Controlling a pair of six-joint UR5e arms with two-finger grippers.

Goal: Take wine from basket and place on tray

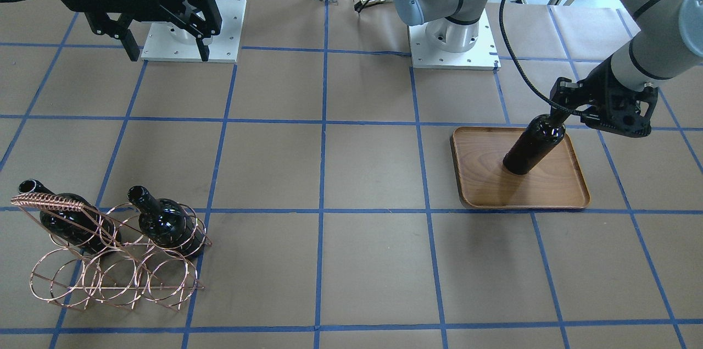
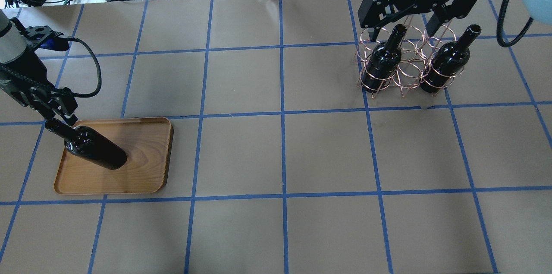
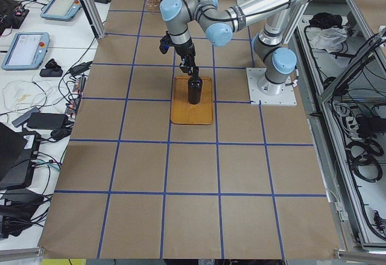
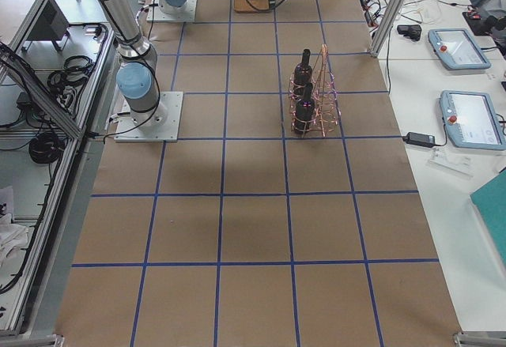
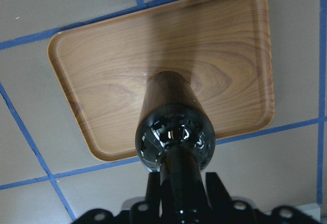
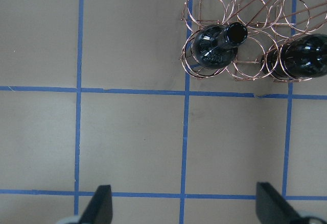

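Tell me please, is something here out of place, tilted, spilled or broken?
Nothing stands out. One bottle stands on the tray, being let go at the neck by the left gripper. Two more bottles sit in the outer rings of the basket; the middle is empty. No spill or damage shows.

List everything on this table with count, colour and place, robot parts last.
wine bottle: 1, black, upright on the tray.
basket bottles: 2, black, in the end slots, middle slot empty.
basket: 1, copper wire, robot's right side.
tray: 1, brown wood, robot's left side.
table: 1, brown cover, blue tape grid.
left end effector: 1, black, opening around the wine bottle's neck.
right end effector: 1, black, open, above the table by the basket.
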